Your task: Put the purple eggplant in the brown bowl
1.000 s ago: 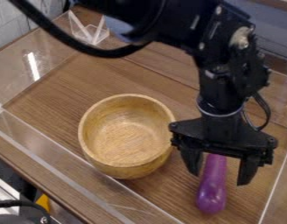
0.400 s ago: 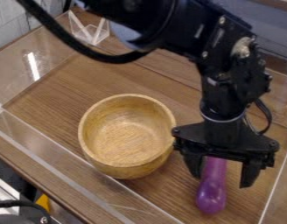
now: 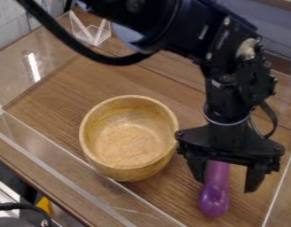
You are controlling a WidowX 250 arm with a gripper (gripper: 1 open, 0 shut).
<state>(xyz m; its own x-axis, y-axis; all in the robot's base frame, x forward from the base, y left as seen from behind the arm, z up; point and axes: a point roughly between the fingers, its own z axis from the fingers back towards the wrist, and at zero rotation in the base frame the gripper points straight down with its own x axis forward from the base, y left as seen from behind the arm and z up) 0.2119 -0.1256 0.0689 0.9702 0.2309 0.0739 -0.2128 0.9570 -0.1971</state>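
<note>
Camera view: the purple eggplant [image 3: 213,195] lies on the wooden desk [image 3: 77,84] close to its near edge, toward the near right corner, just right of the brown bowl [image 3: 129,137] and apart from it. The black arm's pincer [image 3: 223,173] points almost straight down over the eggplant's upper end, released, its 2 fingers [image 3: 191,170] spread either side of that end. The bowl holds nothing. Clear walls edge the desk.
</note>
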